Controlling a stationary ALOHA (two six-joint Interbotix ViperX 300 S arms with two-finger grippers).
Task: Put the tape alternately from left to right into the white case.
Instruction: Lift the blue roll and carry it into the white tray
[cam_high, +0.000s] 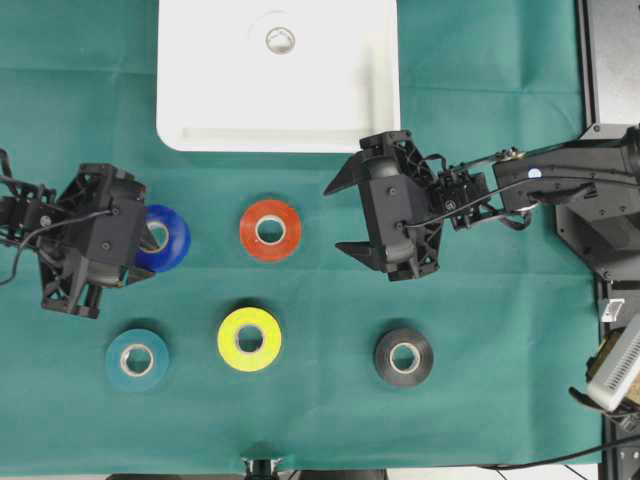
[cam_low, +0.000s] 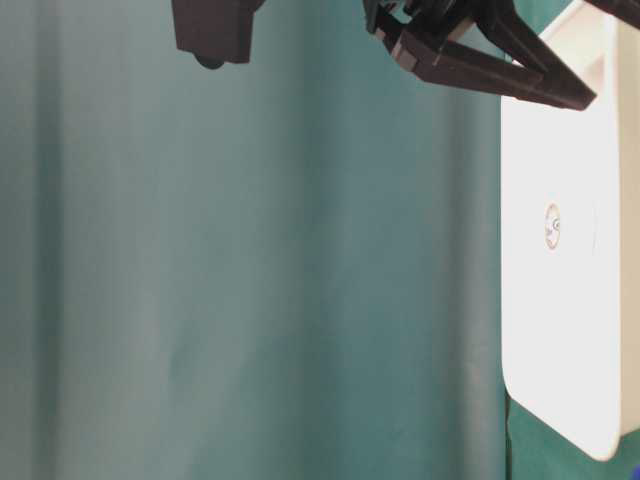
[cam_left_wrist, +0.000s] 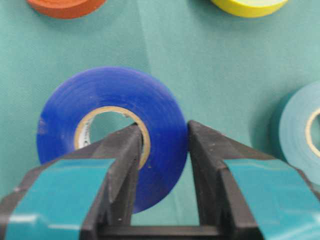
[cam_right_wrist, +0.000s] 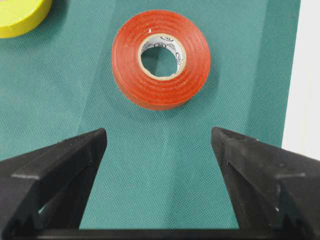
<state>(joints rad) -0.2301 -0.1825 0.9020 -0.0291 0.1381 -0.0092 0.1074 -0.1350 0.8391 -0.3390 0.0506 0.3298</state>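
Blue tape (cam_left_wrist: 107, 135) is pinched through its ring wall by the left gripper (cam_left_wrist: 162, 145), seen only close up. From above, the right gripper (cam_high: 345, 215) gapes empty beside the white case (cam_high: 200, 90), on green cloth (cam_high: 320, 400).

Print is showing inside the red-orange tape roll's core (cam_right_wrist: 161, 56), too small to read. Nothing else is carrying legible text.

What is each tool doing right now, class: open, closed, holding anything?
Left tool: closed on the blue tape roll's wall.
Right tool: open, holding nothing.
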